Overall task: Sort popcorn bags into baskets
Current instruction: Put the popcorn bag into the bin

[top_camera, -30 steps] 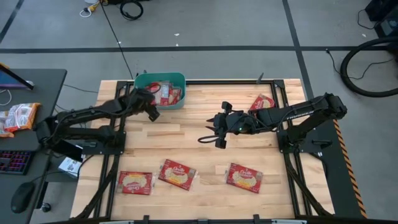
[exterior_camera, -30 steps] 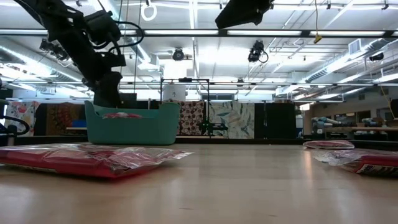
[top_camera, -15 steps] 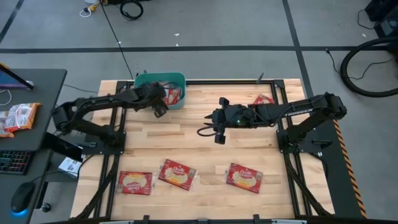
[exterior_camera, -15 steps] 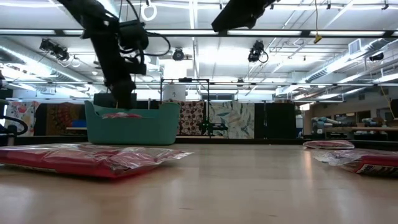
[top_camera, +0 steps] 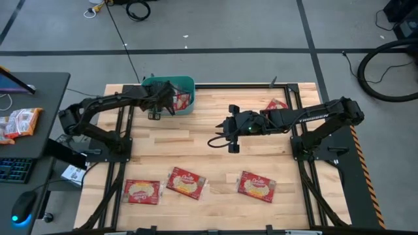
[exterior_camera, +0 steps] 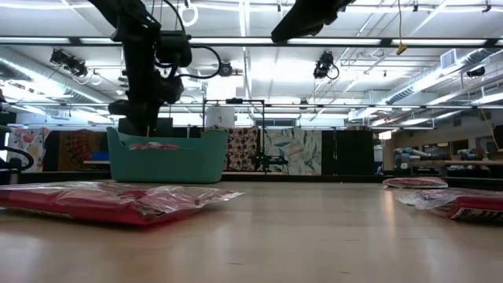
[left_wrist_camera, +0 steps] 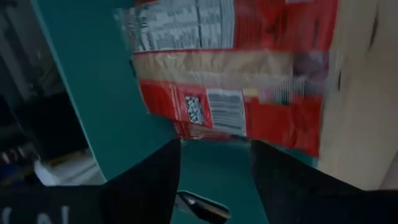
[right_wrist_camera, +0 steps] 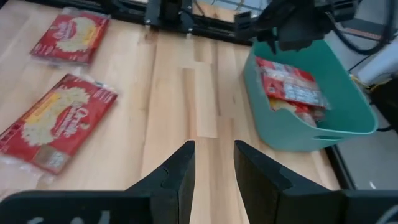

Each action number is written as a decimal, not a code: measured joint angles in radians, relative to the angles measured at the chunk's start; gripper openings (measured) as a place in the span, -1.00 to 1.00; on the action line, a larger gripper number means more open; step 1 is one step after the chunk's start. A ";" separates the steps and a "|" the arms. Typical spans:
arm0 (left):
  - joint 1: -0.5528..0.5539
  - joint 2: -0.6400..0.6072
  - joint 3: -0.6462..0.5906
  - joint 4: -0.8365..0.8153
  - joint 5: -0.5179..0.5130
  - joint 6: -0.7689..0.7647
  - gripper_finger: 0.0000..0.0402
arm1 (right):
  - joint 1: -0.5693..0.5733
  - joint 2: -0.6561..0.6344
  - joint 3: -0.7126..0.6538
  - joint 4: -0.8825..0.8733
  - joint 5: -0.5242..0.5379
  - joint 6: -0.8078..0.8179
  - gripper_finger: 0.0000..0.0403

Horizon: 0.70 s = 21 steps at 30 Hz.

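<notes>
Left hand [top_camera: 159, 104] is over the near-left part of the teal plastic rectangular tub [top_camera: 185, 83] at the far-left of the light wooden plank desk [top_camera: 196, 137]; in the left wrist view its two dark fingers [left_wrist_camera: 151, 180] are spread apart with nothing between them, pointing down at the tub's inner wall [left_wrist_camera: 81, 93] and the red-orange flat popcorn packets [left_wrist_camera: 249, 74] lying inside, back labels and barcode up. Low view shows that arm coming down from above to the tub rim [exterior_camera: 167, 154]. Right hand [top_camera: 228, 134] sits above mid-desk, well apart from the tub; right wrist view shows its fingers [right_wrist_camera: 180, 171] open a moderate gap, empty, looking across bare planks toward the tub [right_wrist_camera: 298, 134], which holds several packets stacked [right_wrist_camera: 292, 87]. Loose packets on the desk: three in a row along the near edge, left one [top_camera: 142, 191], middle one [top_camera: 187, 183], right one [top_camera: 256, 186], all red-orange with cream oval label face up, each apart from the next. One more red packet [top_camera: 275, 107] lies at the far right, partly hidden by the right arm. Low view has one packet close at left [exterior_camera: 110, 200] and two at right [exterior_camera: 460, 203], flat on the desk. More packets [top_camera: 19, 124] sit on the dark side table to the left, off the desk.
</notes>
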 joint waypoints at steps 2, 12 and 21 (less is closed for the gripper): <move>0.026 0.000 0.000 -0.001 0.023 0.065 -0.03 | 0.004 0.000 -0.004 -0.003 -0.008 -0.002 -0.42; 0.103 0.016 -0.002 0.022 0.082 0.383 -0.03 | 0.017 0.000 -0.074 0.036 -0.013 -0.010 -0.42; 0.113 0.075 -0.003 0.059 0.099 0.682 0.06 | 0.044 0.000 -0.074 0.054 -0.013 -0.029 -0.42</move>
